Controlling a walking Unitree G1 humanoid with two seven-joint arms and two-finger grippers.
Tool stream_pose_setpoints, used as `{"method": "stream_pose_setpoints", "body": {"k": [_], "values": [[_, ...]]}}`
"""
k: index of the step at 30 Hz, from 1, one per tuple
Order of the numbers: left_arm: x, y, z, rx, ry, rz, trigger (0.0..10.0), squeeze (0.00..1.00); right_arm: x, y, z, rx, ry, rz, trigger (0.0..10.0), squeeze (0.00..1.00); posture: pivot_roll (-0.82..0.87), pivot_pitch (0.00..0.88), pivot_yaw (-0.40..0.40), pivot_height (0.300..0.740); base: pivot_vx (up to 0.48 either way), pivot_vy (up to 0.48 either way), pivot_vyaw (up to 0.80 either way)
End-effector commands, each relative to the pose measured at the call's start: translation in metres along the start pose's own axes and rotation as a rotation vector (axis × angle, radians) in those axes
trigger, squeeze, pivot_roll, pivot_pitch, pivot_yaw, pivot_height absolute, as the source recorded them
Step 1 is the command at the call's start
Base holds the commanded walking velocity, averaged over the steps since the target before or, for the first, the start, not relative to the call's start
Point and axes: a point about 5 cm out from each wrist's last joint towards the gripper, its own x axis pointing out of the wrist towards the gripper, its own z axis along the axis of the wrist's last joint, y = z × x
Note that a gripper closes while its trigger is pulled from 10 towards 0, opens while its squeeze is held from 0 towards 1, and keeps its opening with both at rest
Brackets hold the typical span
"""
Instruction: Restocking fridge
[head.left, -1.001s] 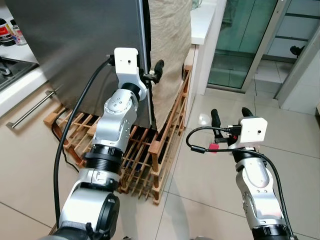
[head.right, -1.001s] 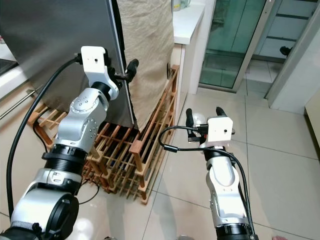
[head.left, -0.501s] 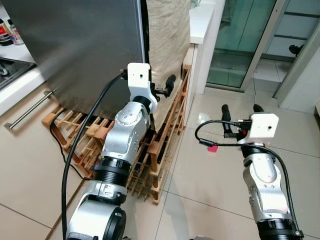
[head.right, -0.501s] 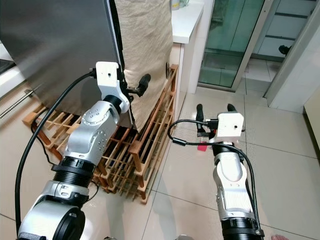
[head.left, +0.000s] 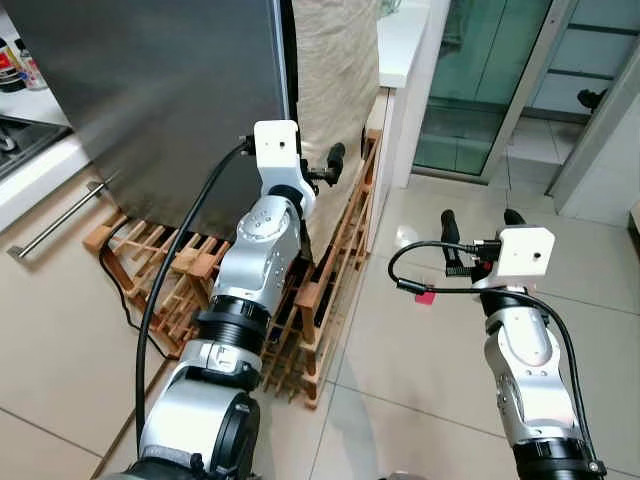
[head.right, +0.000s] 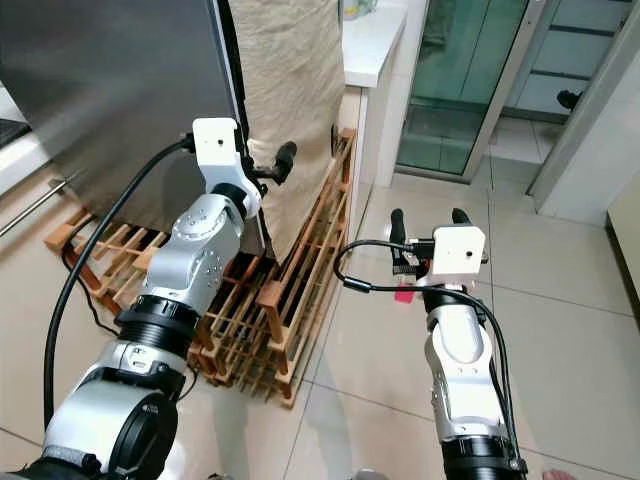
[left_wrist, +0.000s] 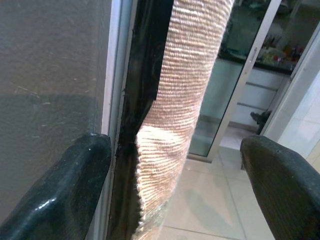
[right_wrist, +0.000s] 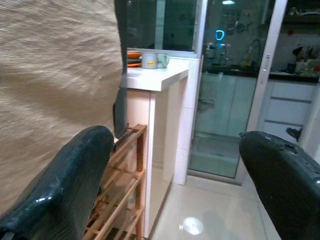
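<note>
The fridge door edge is being approached by the open, empty left gripper, with restocking not yet begun and the right gripper being held open, empty.

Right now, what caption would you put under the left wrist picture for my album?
Open left gripper reaching at the grey fridge door's edge, beside a hanging beige woven cloth.

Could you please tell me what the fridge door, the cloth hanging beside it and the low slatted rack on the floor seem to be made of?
The grey fridge door looks like brushed metal with a dull sheen. The beige cloth looks like coarse woven fabric, perhaps burlap, with ribbed threads. The low slatted rack looks like reddish-brown varnished wood.
</note>
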Motion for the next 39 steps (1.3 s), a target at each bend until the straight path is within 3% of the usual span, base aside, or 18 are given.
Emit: {"method": "stream_pose_setpoints", "body": {"k": [1,4,7,11,14,18,20,22,25,27,30,33,34,36,37,38,39], "values": [[0.004,-0.008,0.008,-0.006,-0.029,-0.039,10.0,0.0,0.001,0.0,0.001,-0.002,-0.006,0.002,10.0,0.0,-0.2,0.0,0.068,0.74,0.0,0.0,0.0],[0.008,-0.023,0.014,0.002,-0.056,-0.106,10.0,0.0,0.001,0.0,0.001,-0.001,-0.006,0.001,10.0,0.0,-0.2,0.0,0.067,0.74,0.0,0.0,0.0],[0.016,-0.061,0.02,0.041,-0.053,-0.28,10.0,0.0,0.0,0.005,0.001,0.01,0.0,0.024,10.0,0.0,-0.2,0.0,0.063,0.74,0.0,0.0,0.0],[0.017,-0.113,0.02,-0.091,0.054,-0.561,10.0,0.0,-0.006,0.012,-0.003,0.017,0.022,0.062,10.0,0.0,-0.23,0.0,0.08,0.74,0.0,0.0,0.0],[0.009,-0.15,0.028,-0.125,0.034,-0.749,10.0,0.0,-0.01,0.014,-0.007,0.028,0.037,0.059,10.0,0.0,-0.24,0.0,0.09,0.74,0.0,0.0,0.0],[-0.018,-0.189,0.024,-0.253,0.06,-1.054,10.0,0.0,-0.014,0.016,-0.007,0.038,0.041,0.048,10.0,0.0,-0.26,0.0,0.102,0.74,0.0,0.0,0.0],[-0.031,-0.197,0.029,-0.301,0.046,-1.183,10.0,0.0,-0.016,0.016,-0.008,0.041,0.048,0.042,10.0,0.0,-0.25,0.0,0.097,0.74,0.0,0.0,0.0],[-0.034,-0.197,0.031,-0.318,0.037,-1.205,10.0,0.0,-0.017,0.016,-0.009,0.042,0.051,0.044,10.0,0.0,-0.25,0.0,0.094,0.74,0.0,0.0,0.0],[-0.032,-0.185,0.031,-0.337,0.026,-1.202,10.0,0.0,-0.019,0.019,-0.01,0.043,0.064,0.077,10.0,0.0,-0.22,0.0,0.071,0.74,0.0,0.0,0.0],[-0.025,-0.172,0.029,-0.349,0.026,-1.129,10.0,0.0,-0.019,0.022,-0.011,0.047,0.071,0.098,10.0,0.0,-0.2,0.0,0.053,0.74,0.0,0.0,0.0],[-0.019,-0.134,0.026,-0.325,0.01,-1.0,10.0,0.0,-0.014,0.029,-0.009,0.043,0.061,0.129,10.0,0.0,-0.18,0.0,0.044,0.74,0.0,0.0,0.0],[-0.021,-0.094,0.021,-0.247,-0.018,-0.875,10.0,0.0,-0.01,0.031,-0.007,0.044,0.053,0.129,10.0,0.0,-0.17,0.0,0.045,0.74,0.0,0.0,0.0],[-0.022,-0.056,0.008,-0.125,-0.008,-0.746,10.0,0.0,-0.007,0.031,-0.008,0.046,0.055,0.127,10.0,0.0,-0.15,0.0,0.043,0.74,0.0,0.0,0.0],[-0.029,0.001,-0.007,-0.061,0.027,-0.568,10.0,0.0,-0.004,0.029,-0.009,0.075,0.066,0.106,10.0,0.0,-0.14,0.0,0.037,0.74,0.0,0.0,0.0],[-0.029,0.001,-0.007,-0.061,0.027,-0.568,10.0,0.0,-0.004,0.029,-0.009,0.075,0.066,0.106,10.0,0.0,-0.14,0.0,0.037,0.74,0.0,0.0,0.0],[-0.033,0.018,-0.011,-0.047,0.036,-0.515,10.0,0.0,-0.004,0.027,-0.01,0.087,0.071,0.098,10.0,0.0,-0.13,0.0,0.029,0.74,0.0,0.0,0.0],[-0.047,0.061,-0.012,-0.041,0.035,-0.378,10.0,0.0,-0.001,0.024,-0.012,0.109,0.088,0.086,10.0,0.0,-0.12,0.0,0.016,0.74,0.0,0.0,0.0]]}}
